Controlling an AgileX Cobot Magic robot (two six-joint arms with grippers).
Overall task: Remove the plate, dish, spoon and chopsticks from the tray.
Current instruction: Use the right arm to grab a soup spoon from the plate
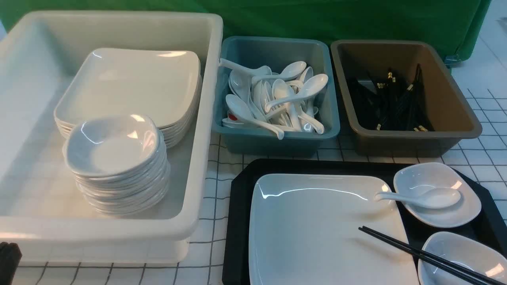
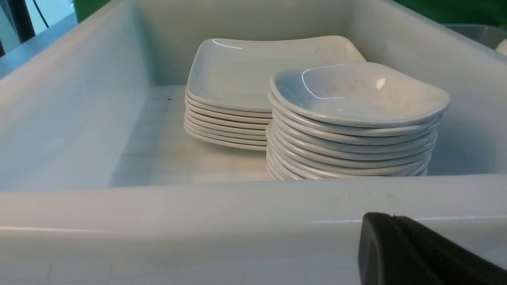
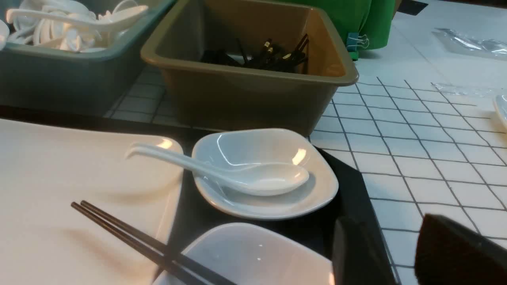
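Black chopsticks (image 1: 425, 255) cut off at edge, right tool (image 3: 390, 233) apart, left tool (image 2: 382, 237) cropped, state unclear

Setting: a staged test bench, laid out like a canteen dish-return station.

Evidence:
- A green cloth backdrop (image 1: 356, 19) is held by a binder clip (image 3: 353, 40).
- The table cover (image 1: 487, 154) is white with grid lines.
- Three sorting tubs stand side by side:
  - the white tub (image 1: 99, 233) holds stacked plates (image 1: 130, 79) and stacked small dishes (image 1: 115, 146);
  - the blue tub (image 1: 277, 144) holds loose spoons (image 1: 277, 99);
  - the brown tub (image 1: 451, 99) holds black chopsticks (image 1: 392, 107).
- A black serving tray (image 1: 237, 206) sits in front of the tubs.
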